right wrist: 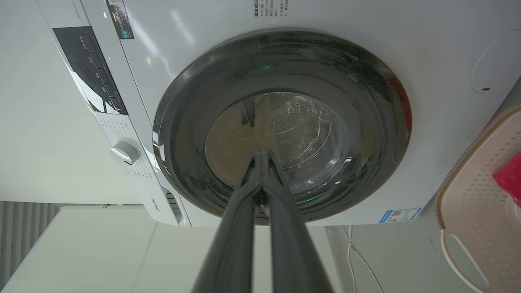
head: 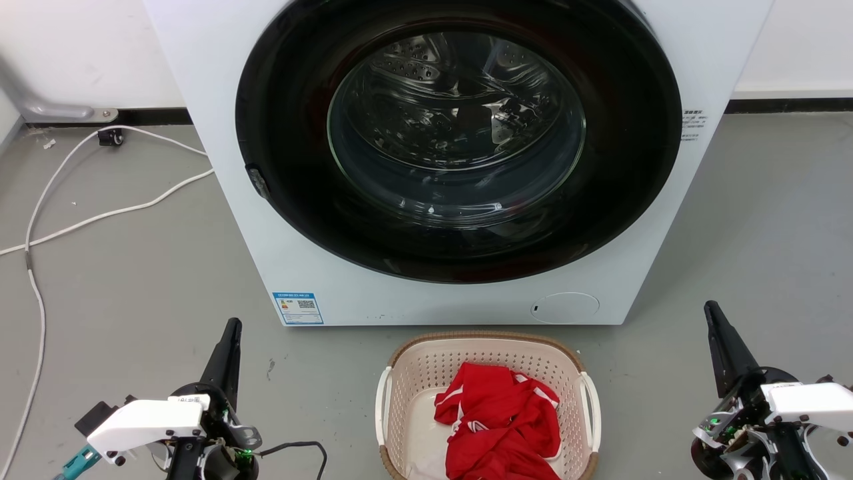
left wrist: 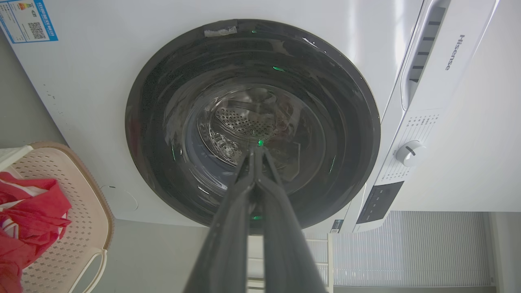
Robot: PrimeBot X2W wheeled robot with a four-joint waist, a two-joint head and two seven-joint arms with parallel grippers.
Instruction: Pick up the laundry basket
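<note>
Cable: a white cable (head: 120, 212) snakes over the grey floor (head: 133, 287) out on the far left, well apart from the rest.
Left tool: the left tool (head: 232, 328) sits low on the left, clenched on nothing, its two dark fingers pressed together in the left wrist view (left wrist: 256, 151) and aimed at the machine's door.
Washing machine: the white washing machine (head: 200, 100) stands dead ahead with its round dark door (head: 293, 167) closed.
Laundry basket: the laundry basket (head: 486, 336) sits on the floor just in front of the machine, between the two tools and touched by neither.
Contents: a crumpled red garment (head: 500, 420) lies inside the basket.
Right tool: the right tool (head: 712, 312) is low on the right, also clenched and empty, with its fingers closed tip to tip in the right wrist view (right wrist: 260, 154).
</note>
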